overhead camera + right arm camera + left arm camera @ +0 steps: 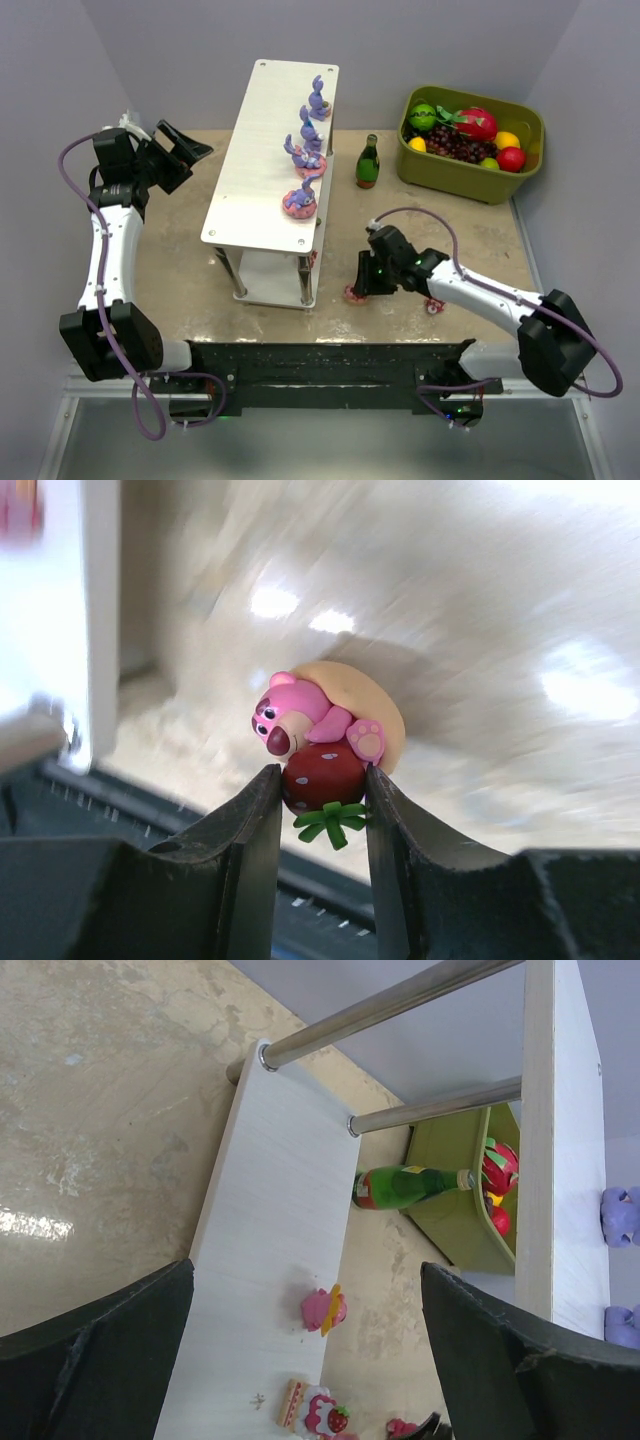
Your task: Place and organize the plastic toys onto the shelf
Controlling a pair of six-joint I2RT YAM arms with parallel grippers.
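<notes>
The shelf stands mid-table, and several purple bunnies on pink bases line the right edge of its top board. My right gripper sits low, right of the shelf's near end. In the right wrist view it is shut on a pink bear toy hugging a red strawberry. My left gripper is open and empty, off the shelf's left side. In its wrist view the lower tier holds a pink and yellow piece and a strawberry cake piece.
A dark green bottle stands right of the shelf. An olive-green bin of fruits sits at the back right. A small red and pink piece lies on the table by my right arm.
</notes>
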